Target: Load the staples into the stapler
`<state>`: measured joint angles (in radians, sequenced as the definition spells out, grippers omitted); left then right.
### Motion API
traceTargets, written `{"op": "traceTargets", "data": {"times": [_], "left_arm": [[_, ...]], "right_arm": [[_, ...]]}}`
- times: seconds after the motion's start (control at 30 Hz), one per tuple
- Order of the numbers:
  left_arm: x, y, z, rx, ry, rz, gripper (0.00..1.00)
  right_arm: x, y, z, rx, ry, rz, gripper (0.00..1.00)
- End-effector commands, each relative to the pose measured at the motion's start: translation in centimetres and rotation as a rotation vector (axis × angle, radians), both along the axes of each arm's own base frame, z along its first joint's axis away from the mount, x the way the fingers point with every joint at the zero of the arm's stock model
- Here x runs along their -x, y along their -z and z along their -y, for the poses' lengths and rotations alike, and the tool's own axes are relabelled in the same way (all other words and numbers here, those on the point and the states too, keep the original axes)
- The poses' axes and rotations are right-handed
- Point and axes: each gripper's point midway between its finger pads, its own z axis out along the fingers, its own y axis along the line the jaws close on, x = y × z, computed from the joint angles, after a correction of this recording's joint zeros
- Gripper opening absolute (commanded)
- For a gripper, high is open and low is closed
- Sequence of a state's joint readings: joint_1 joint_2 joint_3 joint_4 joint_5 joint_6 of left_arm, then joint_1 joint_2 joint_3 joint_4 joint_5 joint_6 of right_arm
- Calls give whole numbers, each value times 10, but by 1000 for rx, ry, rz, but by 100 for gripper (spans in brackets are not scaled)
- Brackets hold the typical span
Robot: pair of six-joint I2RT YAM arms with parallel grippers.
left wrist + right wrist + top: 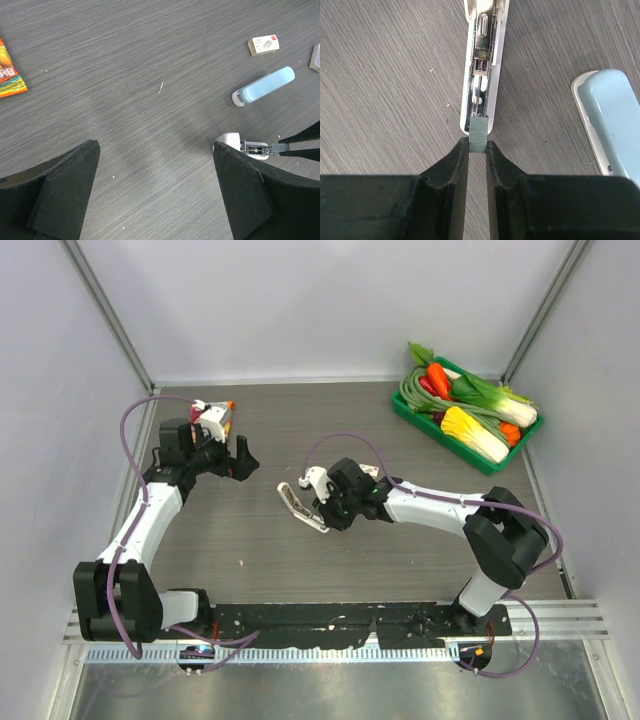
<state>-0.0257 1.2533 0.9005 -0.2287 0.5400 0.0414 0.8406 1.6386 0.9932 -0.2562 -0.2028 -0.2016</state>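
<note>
The right gripper (pixel 478 144) was pinched on a staple strip (pixel 479 127), set at six o'clock of the open stapler (pixel 482 60) (insertion judged outstanding).

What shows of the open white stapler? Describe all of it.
The white stapler lies on the grey wood-grain table, opened so its magazine faces upward. It has a white plastic shell around a shiny metal channel, with a slot, a spring and a rod inside. The right pincer pinches a grey-green strip whose tip meets the channel's near end. A pale blue stapler lies beside it, apart.
</note>
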Motion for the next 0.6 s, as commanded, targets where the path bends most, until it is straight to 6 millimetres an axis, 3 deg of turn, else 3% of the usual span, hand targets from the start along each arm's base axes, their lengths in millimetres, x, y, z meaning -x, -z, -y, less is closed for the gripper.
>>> {"op": "traceTargets", "data": {"times": [0.0, 0.57], "left_arm": [[-2, -14, 2, 23, 12, 51, 100], [-1, -11, 5, 32, 23, 43, 100]], "right_arm": [[-14, -17, -18, -53, -7, 51, 14], [-13, -17, -25, -44, -20, 63, 15]]}}
